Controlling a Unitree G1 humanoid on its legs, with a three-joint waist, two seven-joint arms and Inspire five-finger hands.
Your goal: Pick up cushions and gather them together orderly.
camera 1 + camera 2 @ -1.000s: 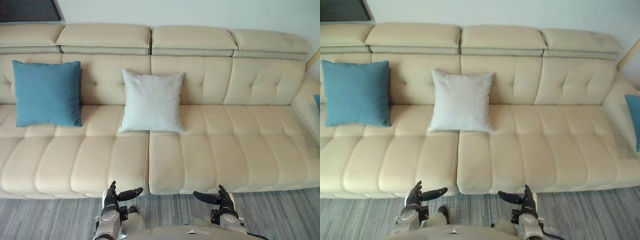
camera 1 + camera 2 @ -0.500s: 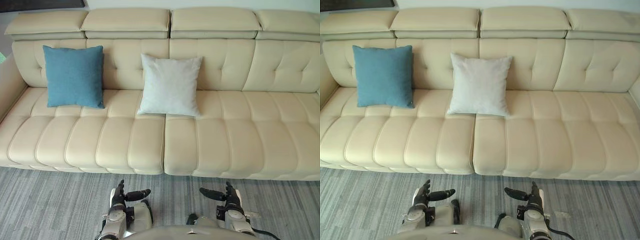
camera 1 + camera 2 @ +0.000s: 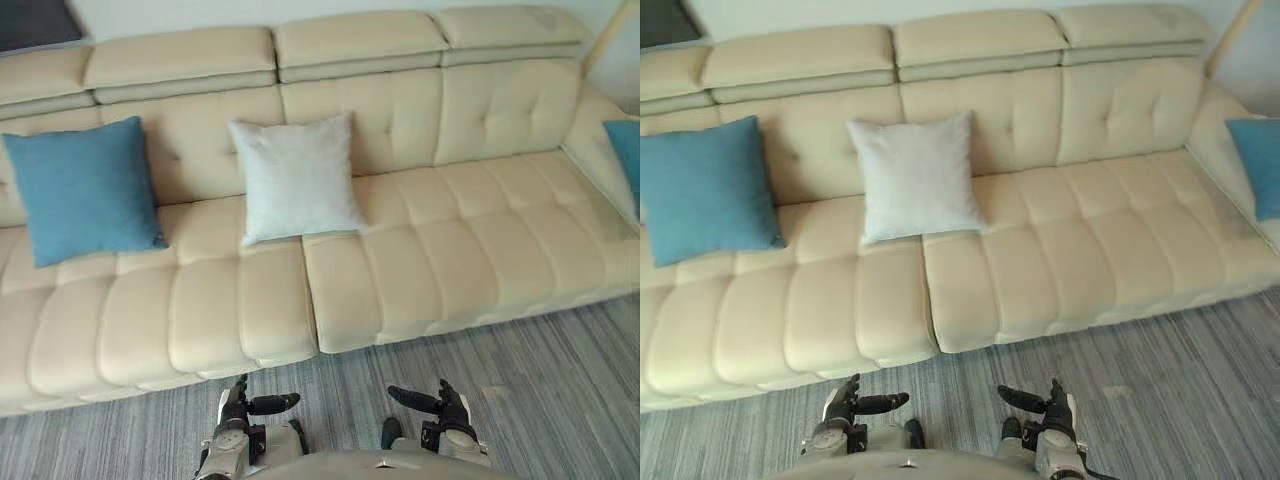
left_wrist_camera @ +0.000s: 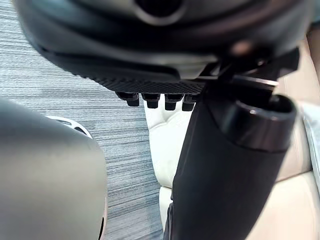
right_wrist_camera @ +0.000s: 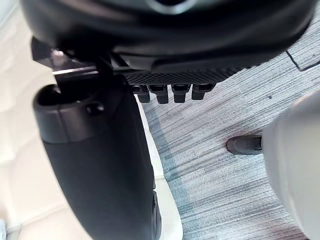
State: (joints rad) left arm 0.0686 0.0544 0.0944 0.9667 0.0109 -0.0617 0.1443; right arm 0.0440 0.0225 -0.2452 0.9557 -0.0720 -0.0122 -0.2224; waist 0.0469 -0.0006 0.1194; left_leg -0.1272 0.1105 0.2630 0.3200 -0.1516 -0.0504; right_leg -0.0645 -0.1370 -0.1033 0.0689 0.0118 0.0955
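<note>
We are holding our left hand (image 3: 240, 412) and our right hand (image 3: 447, 408) low over the grey striped floor (image 3: 560, 390), in front of the cream sofa (image 3: 400, 270) and well apart from each other. Both hands are carrying nothing: their fingers are hanging loose and uncurled, and each thumb is pointing inward toward the other hand. On the sofa, a blue cushion (image 3: 82, 190) is leaning upright against the backrest (image 3: 400, 115) toward our left end. A white cushion (image 3: 297, 177) is leaning against the same backrest near the middle, apart from the blue one, with a bare stretch of backrest between them. A second blue cushion (image 3: 1255, 165) is showing at the far right, on the sofa's armrest, well apart from the other two. All three cushions are sitting well away from our hands.
</note>
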